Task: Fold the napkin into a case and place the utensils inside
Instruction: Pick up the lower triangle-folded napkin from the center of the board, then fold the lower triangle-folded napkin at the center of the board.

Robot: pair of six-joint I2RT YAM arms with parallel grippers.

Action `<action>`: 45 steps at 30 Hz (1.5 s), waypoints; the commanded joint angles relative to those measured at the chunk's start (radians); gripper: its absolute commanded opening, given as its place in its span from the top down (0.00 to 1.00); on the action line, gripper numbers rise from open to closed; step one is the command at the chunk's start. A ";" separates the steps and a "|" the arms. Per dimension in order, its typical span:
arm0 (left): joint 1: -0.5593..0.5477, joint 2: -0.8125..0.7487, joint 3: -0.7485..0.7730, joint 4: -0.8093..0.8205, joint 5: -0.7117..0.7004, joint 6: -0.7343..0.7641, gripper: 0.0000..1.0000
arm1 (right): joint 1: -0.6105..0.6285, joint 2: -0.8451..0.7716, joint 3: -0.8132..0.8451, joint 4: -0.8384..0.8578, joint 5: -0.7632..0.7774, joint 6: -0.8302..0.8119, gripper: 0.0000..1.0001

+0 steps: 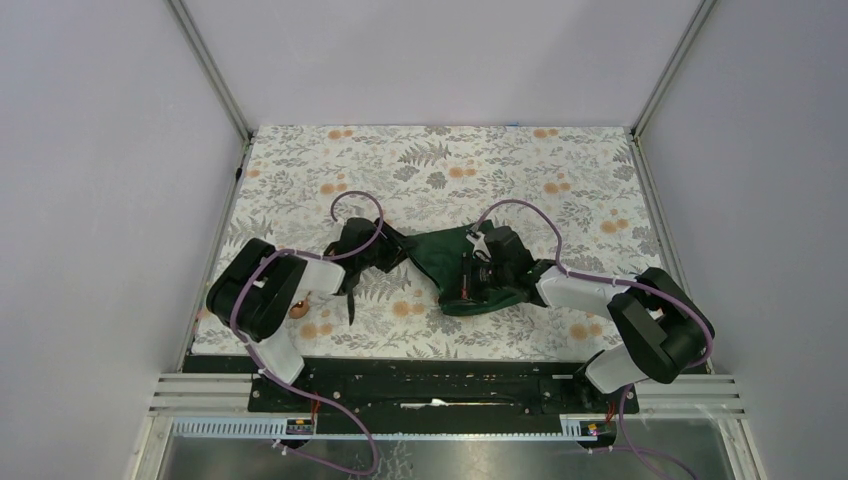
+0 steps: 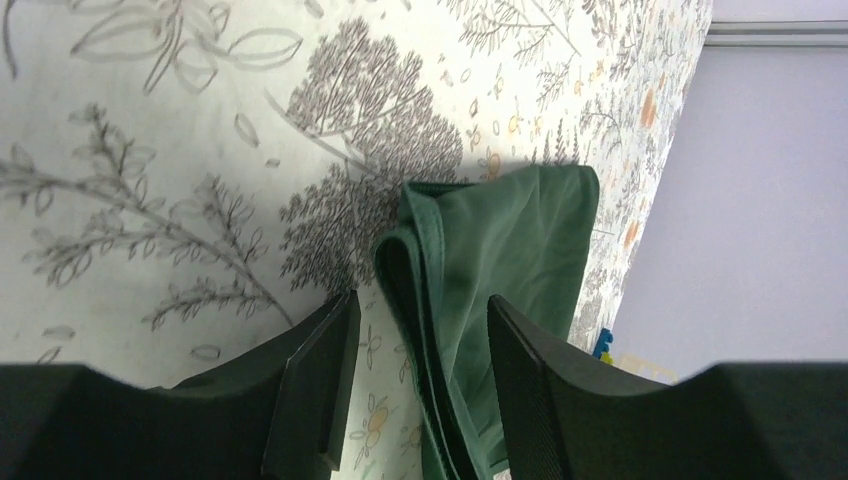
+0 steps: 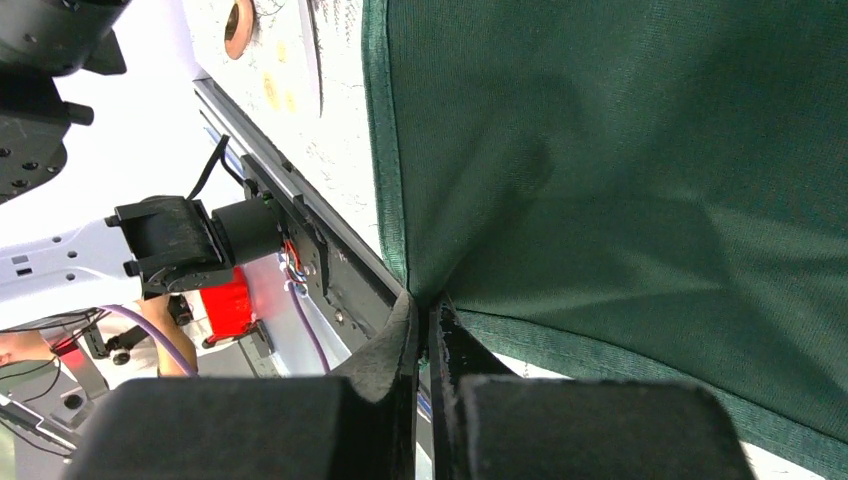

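The dark green napkin (image 1: 440, 262) lies bunched at the middle of the floral tablecloth. My right gripper (image 1: 463, 288) is shut on a hemmed corner of it and holds that corner lifted, so the cloth (image 3: 620, 170) hangs taut above the fingers (image 3: 400, 340) in the right wrist view. My left gripper (image 1: 397, 250) is open at the napkin's left end, its jaws astride a folded edge (image 2: 500, 250) without closing on it. The copper spoon's bowl (image 1: 298, 309) shows beside the left arm, and also in the right wrist view (image 3: 238, 20). A thin black knife (image 1: 351, 301) lies next to it.
The floral tablecloth (image 1: 450, 165) covers the table. The black rail (image 1: 440, 375) with the arm bases runs along the near edge. Bright toy blocks (image 2: 601, 345) show past the far edge in the left wrist view. Grey walls enclose three sides.
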 commanded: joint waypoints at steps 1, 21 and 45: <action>0.008 0.040 0.076 0.011 -0.018 0.101 0.45 | -0.006 -0.028 -0.012 0.046 -0.041 -0.014 1.00; 0.011 0.096 0.235 -0.204 -0.088 0.298 0.87 | -0.019 -0.023 -0.073 0.118 -0.120 0.009 1.00; -0.211 0.304 0.845 -0.938 -0.517 0.482 0.71 | -0.267 0.061 -0.212 0.076 -0.307 -0.058 1.00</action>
